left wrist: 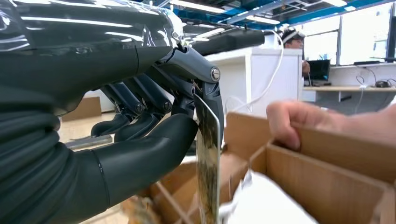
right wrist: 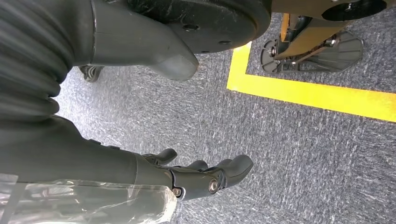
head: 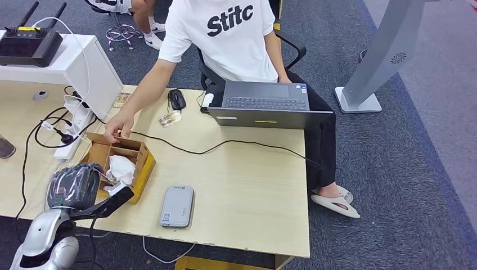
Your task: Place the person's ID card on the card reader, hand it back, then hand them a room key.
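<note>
Card (left wrist: 208, 158) pinched edge-on between left hand's (left wrist: 154, 121) thumb and a finger, hanging just over the open compartments of the cardboard divider box (head: 143, 163); the wrist view gives this clearly, while from the head view the left hand (head: 93, 194) sits at the box's near end with the card a pale sliver. Person's hand (head: 119, 128) grips the box's far rim; in the wrist view its fingertips (left wrist: 285, 123) curl over the cardboard edge. White crumpled stuff (head: 121, 167) fills one compartment. Grey card reader (head: 177, 206) lies flat near the table's (head: 253, 185) front edge, apart from the box. Right hand (right wrist: 205, 175) hangs over carpet, fingers loosely spread, holding nothing.
</note>
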You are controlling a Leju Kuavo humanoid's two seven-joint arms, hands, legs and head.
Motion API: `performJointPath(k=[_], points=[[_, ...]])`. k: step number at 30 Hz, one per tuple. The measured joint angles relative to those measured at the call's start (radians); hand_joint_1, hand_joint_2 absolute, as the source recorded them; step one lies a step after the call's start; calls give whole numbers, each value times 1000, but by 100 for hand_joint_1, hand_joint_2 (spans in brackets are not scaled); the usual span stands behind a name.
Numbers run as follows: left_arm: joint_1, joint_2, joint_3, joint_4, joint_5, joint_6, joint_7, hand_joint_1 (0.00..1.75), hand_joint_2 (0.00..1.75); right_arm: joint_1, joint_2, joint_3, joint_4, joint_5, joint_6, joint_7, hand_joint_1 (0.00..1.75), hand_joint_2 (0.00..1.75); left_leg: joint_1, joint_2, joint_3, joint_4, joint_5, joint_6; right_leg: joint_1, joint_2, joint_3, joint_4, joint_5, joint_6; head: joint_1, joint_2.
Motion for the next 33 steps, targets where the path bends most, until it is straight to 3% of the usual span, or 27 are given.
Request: performJointPath(k=[11, 15, 18, 22, 25, 28, 33], points=[[-55, 41, 0, -28, -65, 31, 38, 175, 175, 0, 0, 6, 0, 5, 2, 2, 0, 175, 0, 0, 0, 0, 0, 0, 0, 0, 0, 0, 0, 0, 0, 0], [-79, 69, -1, -25, -237, 118, 109, 175, 175, 0, 0, 11, 0, 10, 2, 7, 0, 175, 0, 0, 0, 0, 0, 0, 0, 0, 0, 0, 0, 0, 0, 0], [-126, 131, -22, -2, -396, 209, 222, 175, 175, 0, -1, 17, 0, 19, 3, 8, 0, 175, 1, 0, 0, 0, 0, -1, 0, 0, -1, 0, 0, 0, 0, 0], [-231, 230, -126, 83, -422, 303, 364, 175, 175, -1, -3, 29, 0, 25, 4, 1, 0, 175, 1, -1, 0, 0, 2, -2, 1, -1, 0, 0, 1, -1, 0, 0], [-308, 266, -218, 160, -423, 329, 420, 175, 175, -3, -4, 32, 0, 25, 5, -3, 0, 175, 1, -1, 0, 0, 2, -2, 1, -1, 0, 1, 1, -1, 0, 0], [-390, 274, -309, 258, -423, 365, 451, 175, 175, -4, -4, 33, 0, 25, 5, 2, 0, 175, 1, -1, 0, 0, 3, -2, 0, -1, 0, 0, 1, -1, 0, 0], [-496, 244, -424, 411, -423, 405, 455, 175, 175, -5, -6, 35, 0, 26, 4, 32, 0, 175, 0, -1, 0, 0, 3, -1, 0, 0, 0, 0, 2, 0, 0, 0]])
